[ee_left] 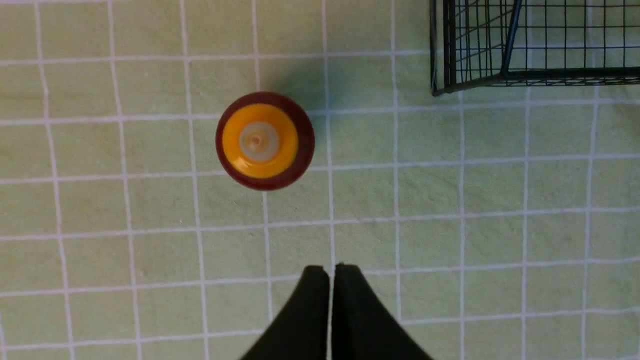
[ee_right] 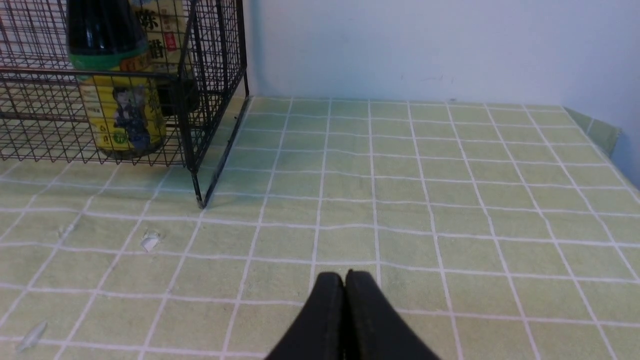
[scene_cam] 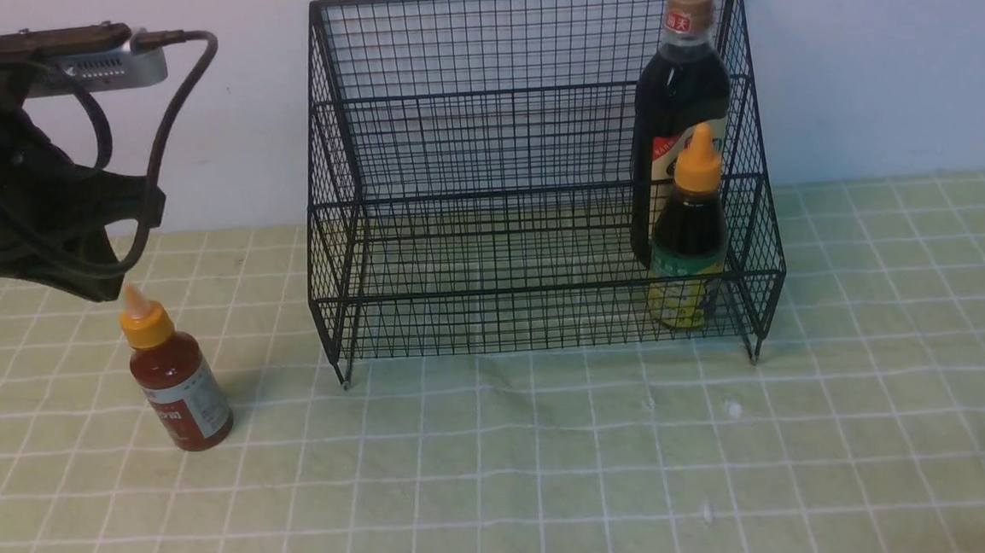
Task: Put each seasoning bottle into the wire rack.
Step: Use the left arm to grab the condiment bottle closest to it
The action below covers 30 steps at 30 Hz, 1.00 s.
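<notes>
The black wire rack (scene_cam: 487,183) stands at the back centre. Inside it at the right stand the tall dark bottle (scene_cam: 677,103) with tan cap and, in front of it, the small dark bottle (scene_cam: 689,239) with orange cap and yellow-green label (ee_right: 120,115). The small red-brown bottle (scene_cam: 175,377) with yellow cap stands upright on the cloth, left of the rack; it shows from above in the left wrist view (ee_left: 264,141). My left gripper (ee_left: 330,270) is shut and empty, above and just in front of that bottle. My right gripper (ee_right: 344,276) is shut and empty, low over the cloth right of the rack.
The table is covered by a green cloth (scene_cam: 556,478) with a white grid. A pale wall runs behind the rack. The rack's corner (ee_left: 440,85) lies near the red-brown bottle. The table's right end (ee_right: 595,130) shows in the right wrist view.
</notes>
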Tool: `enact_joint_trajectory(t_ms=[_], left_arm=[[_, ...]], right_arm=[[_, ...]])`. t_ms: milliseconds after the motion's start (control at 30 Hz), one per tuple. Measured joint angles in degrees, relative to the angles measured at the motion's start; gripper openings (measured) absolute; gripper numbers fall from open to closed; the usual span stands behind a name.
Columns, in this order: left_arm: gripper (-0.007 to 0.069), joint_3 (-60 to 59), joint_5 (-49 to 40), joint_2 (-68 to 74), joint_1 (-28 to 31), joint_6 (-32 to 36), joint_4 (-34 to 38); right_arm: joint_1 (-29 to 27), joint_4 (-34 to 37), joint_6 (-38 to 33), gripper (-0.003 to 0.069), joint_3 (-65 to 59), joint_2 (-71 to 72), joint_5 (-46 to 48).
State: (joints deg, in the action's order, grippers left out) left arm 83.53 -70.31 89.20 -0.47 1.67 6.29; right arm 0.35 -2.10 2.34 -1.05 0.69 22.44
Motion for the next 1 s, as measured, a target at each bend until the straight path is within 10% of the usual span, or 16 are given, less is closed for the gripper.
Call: enact_joint_trajectory(t_ms=[367, 733, 1000], left_arm=[[0.0118, 0.1, 5.1, 0.9, 0.0, 1.7, -2.5], [0.0582, 0.1, 10.8, 9.6, 0.0, 2.4, -7.3], [0.0574, 0.1, 10.8, 14.3, 0.0, 2.4, -6.3]], right_arm=[[0.0, 0.0, 0.0, -0.0015, 0.0, 0.0, 0.0], [0.0, 0.0, 0.0, -0.0015, 0.0, 0.0, 0.0], [0.0, 0.0, 0.0, -0.0015, 0.0, 0.0, 0.0]])
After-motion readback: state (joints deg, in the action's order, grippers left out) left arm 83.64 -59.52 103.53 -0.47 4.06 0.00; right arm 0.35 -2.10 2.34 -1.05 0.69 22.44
